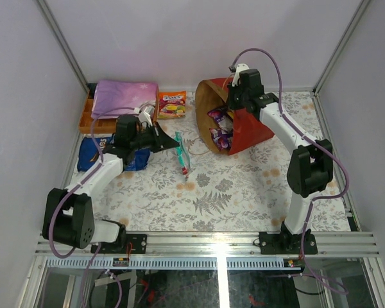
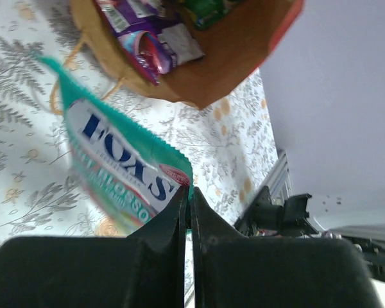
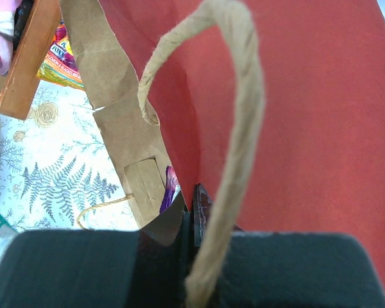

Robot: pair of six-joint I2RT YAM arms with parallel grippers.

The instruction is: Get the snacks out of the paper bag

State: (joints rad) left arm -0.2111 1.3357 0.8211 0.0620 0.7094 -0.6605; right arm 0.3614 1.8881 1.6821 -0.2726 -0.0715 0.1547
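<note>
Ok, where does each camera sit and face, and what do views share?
Top external: above and behind the robot, looking down on the table; left arm and right arm show.
Left wrist: on the left arm, facing the paper bag's mouth; left fingers pinch a green packet.
Right wrist: against the bag's red wall; right fingers grip its rim.
Shared: all see the bag.

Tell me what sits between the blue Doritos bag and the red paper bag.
In the top view: the left gripper, shut on a flat green Fox's packet, sits between the blue Doritos bag and the large red paper bag.
</note>
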